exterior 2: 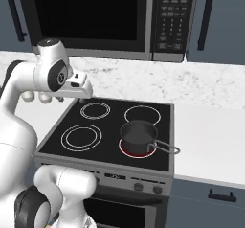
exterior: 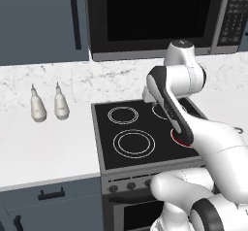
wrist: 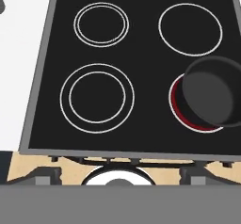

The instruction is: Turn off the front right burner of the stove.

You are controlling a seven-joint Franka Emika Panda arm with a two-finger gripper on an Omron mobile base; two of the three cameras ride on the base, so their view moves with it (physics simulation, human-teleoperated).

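Observation:
The stove is a black glass cooktop with four ring-marked burners and a grey front carrying small knobs. Its front right burner glows red under a small black pot, whose wire handle points right. From above, the hand view shows the same red burner half covered by the pot. My gripper hangs high near the stove's front edge, pointing down. In the hand view the gripper is open, its fingertips wide apart with nothing between them.
A black microwave hangs above the stove. Two pale bottles stand on the white counter to the left. More knobs sit on the left of the stove front. White counter extends to the right.

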